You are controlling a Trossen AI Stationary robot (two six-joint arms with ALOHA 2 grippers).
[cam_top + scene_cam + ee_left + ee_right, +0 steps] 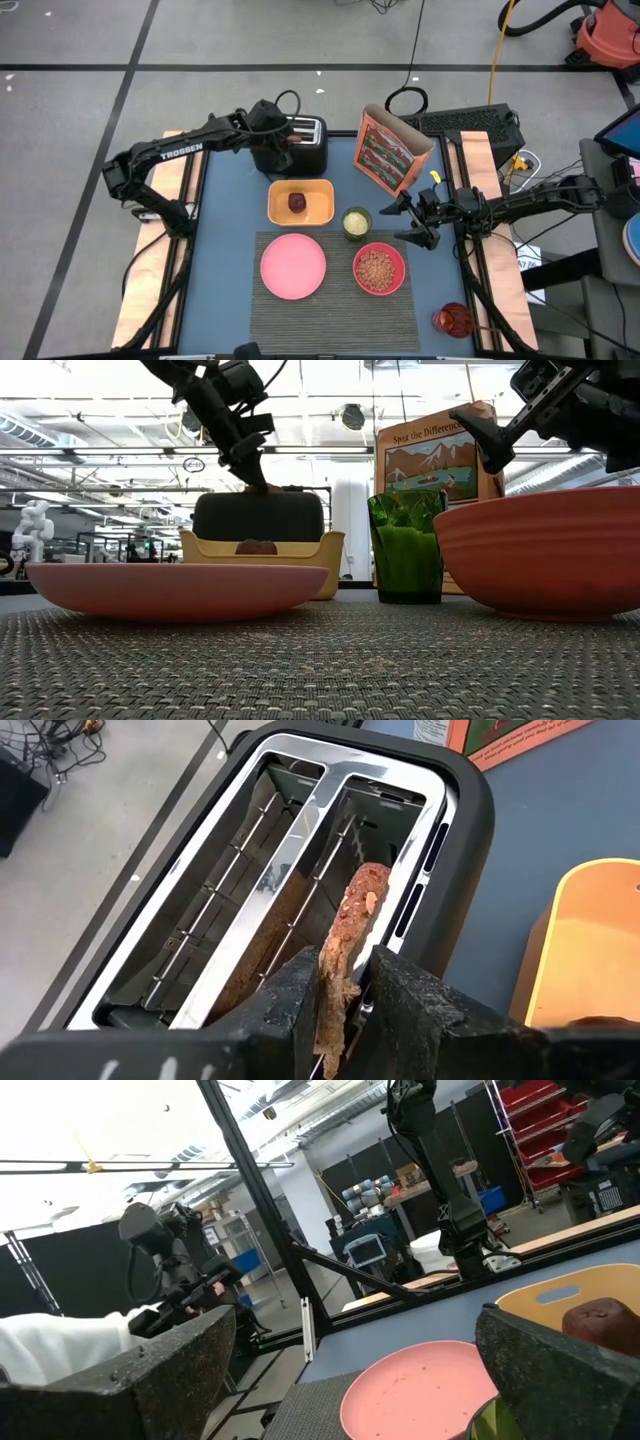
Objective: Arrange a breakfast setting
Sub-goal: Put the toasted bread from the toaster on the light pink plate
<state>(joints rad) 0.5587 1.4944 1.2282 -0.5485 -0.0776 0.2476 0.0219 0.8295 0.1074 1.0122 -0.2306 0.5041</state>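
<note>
A brown toast slice (357,910) stands on edge in one slot of the black toaster (303,145) at the table's far side. My left gripper (340,975) is over the toaster, part open around the slice. A pink plate (293,265) and a pink bowl (379,268) with cereal in it rest on the dark ribbed placemat (335,305). A dark-red fruit (297,202) lies in a yellow tray (318,203). The orange-red cereal box (390,150) stands behind the bowl. My right gripper (405,222) hovers open just right of the bowl, touching nothing. My left gripper has the toast slice between its two fingers, not yet closed on it, one beside each flat face, at the slice's upper edge (338,958) near one end. The fingers (290,995) slant down from above. The slice stands upright with its lower part inside the toaster slot.
A green cup (356,222) stands between the tray and the bowl. A red cup (452,320) stands at the near right corner, off the mat. Wooden rails run along both sides of the table, and a black cable lies on the floor behind the toaster.
</note>
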